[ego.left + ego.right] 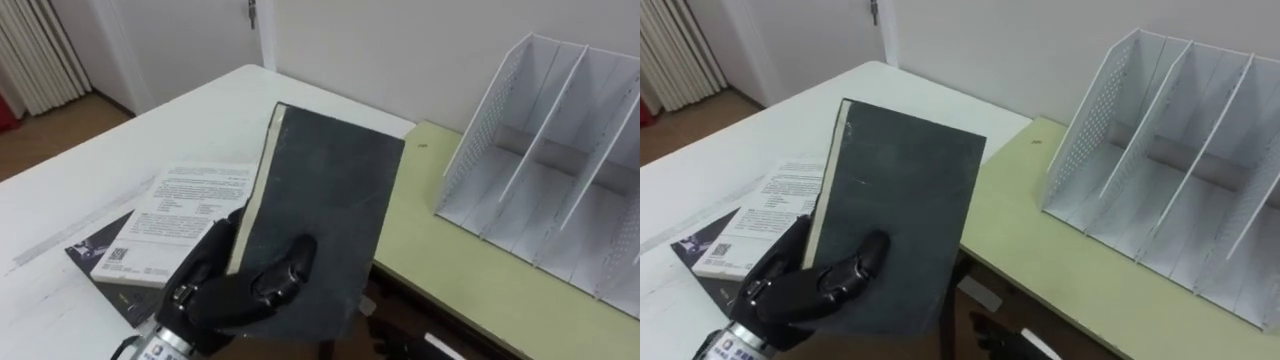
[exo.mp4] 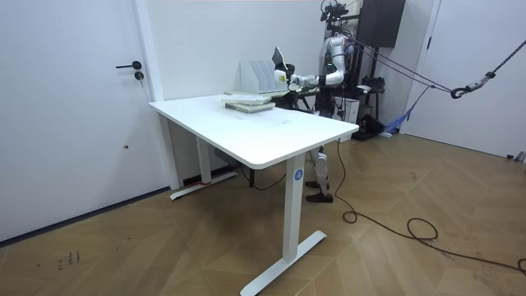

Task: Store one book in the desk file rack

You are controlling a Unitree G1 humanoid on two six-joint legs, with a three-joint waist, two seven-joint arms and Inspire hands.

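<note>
The book, dark-covered with its pale page edge turned to the left, is held up off the table in the left hand. The hand comes in from the lower left and closes on the book's near lower end: the thumb lies across the cover and the fingers curl round the page edge. The book leans away from the hand, its far end higher and further from the robot. Just left of the hand and below it, a stack of two more books lies flat on the white table, a white-covered one on a dark one. To the right of the hand and beyond it the rack stands on a pale green table, well apart from the book, its open white slots facing the robot. From the room view, the robot stands at the far end of the white table with its left arm reaching toward the room view's left, the book raised above the stack and just beside the rack.
</note>
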